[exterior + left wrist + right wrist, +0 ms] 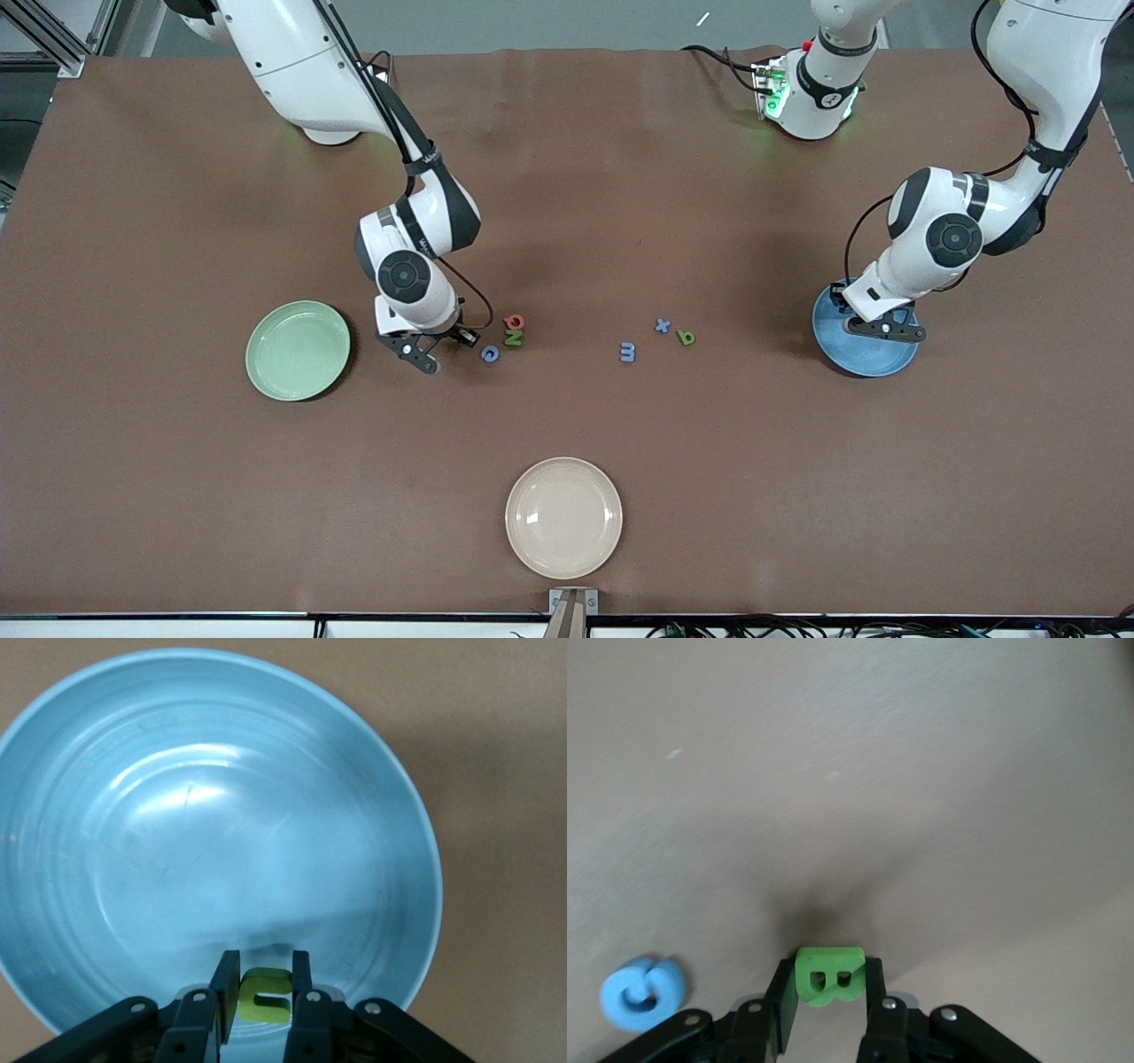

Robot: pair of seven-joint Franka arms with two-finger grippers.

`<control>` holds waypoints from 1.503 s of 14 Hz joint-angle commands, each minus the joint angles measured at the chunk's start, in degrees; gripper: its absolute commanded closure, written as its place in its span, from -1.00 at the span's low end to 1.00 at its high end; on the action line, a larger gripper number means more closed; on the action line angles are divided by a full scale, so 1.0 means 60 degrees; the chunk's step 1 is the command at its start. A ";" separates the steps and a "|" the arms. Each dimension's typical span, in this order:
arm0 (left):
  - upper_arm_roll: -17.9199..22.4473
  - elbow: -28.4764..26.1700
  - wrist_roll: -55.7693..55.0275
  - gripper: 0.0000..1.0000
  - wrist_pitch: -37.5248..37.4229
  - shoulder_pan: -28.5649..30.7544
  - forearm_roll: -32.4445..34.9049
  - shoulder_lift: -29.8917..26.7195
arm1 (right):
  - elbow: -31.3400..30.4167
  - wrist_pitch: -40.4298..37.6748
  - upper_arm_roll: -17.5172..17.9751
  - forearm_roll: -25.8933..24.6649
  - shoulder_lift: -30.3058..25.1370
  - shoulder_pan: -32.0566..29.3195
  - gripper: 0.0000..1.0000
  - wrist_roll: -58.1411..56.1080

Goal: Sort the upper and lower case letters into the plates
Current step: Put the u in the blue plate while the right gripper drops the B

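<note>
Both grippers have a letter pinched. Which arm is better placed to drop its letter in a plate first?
Left. The left gripper is shut on a green lower-case letter directly over the blue plate. The right gripper, shut on the green B, is over bare table beside the mint green plate.

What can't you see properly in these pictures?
- Which letter the left gripper holds over the blue plate: the left wrist view shows only a green piece between its jaws.
- The green B in the front view: the right gripper covers it.
- The blue plate's rim in the front view: the left arm hides part.
</note>
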 commanded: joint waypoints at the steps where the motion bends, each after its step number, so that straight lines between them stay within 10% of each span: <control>1: -0.0107 -0.0181 0.0011 0.70 0.0256 0.0174 0.0392 -0.0032 | -0.0072 -0.1031 -0.0299 -0.0312 -0.1013 -0.0215 1.00 -0.0422; 3: -0.0107 -0.0152 0.0084 0.34 0.0169 0.0203 0.0407 -0.0076 | -0.0116 -0.1456 -0.0592 -0.0372 -0.1395 -0.0405 1.00 -0.1140; 5: -0.0107 -0.0064 0.0230 -0.97 0.0154 0.0203 0.0407 -0.0178 | -0.0363 -0.1429 -0.0783 -0.0386 -0.1659 -0.0756 1.00 -0.1654; 12: -0.1701 0.2072 -0.0540 -1.00 -0.3110 0.0131 -0.0966 -0.0326 | -0.2501 0.0809 -0.0798 -0.0401 -0.2334 -0.2353 1.00 -0.3866; 21: -0.2128 0.4080 -0.7351 -1.00 -0.3070 -0.2387 -0.0897 0.1855 | -0.3075 0.2014 -0.0769 -0.0270 -0.1691 -0.2926 0.95 -0.4307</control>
